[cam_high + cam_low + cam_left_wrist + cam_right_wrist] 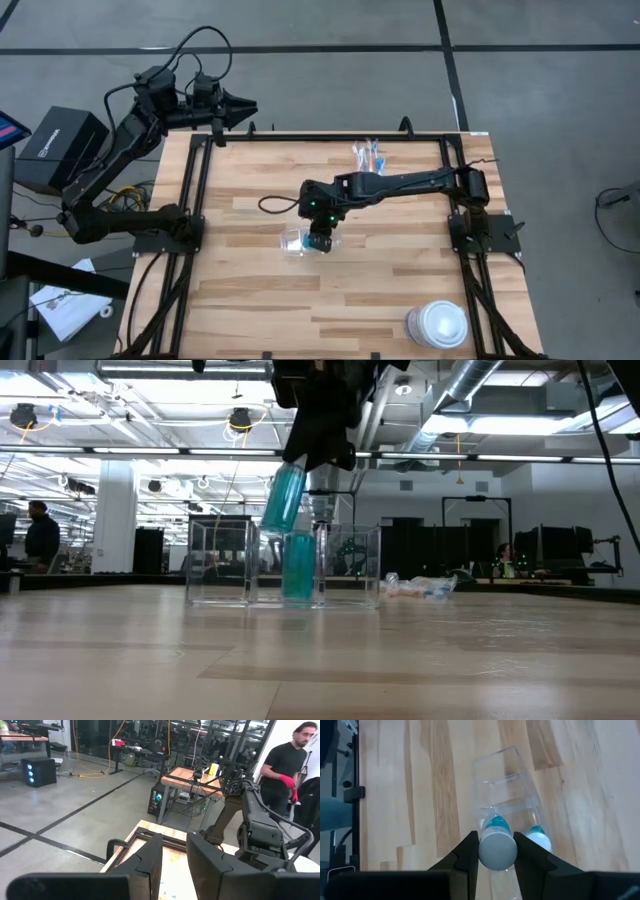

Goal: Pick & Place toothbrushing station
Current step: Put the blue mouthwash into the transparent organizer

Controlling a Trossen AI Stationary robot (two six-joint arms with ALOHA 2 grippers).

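1. The clear plastic holder point(283, 565) stands on the pale wood-plank table point(250, 290), near its middle; it is boxy and split into compartments.
2. One blue-green tube point(298, 566) stands upright in a compartment.
3. The right gripper point(497, 851) clasps a second tube point(282, 500), tilted just above the holder.
4. Wrapped toothbrushes point(369, 155) lie near the table's far edge.
5. A white round lidded container point(438, 324) sits at the near right corner.
6. The left gripper point(174, 862) hangs beyond the table's far-left corner, fingers slightly parted around nothing.

Two blue-green tubes point(283, 500) show, one in the clear holder point(283, 565). One white lidded container point(438, 325) stands apart. Toothbrushes point(368, 155) cannot be counted.
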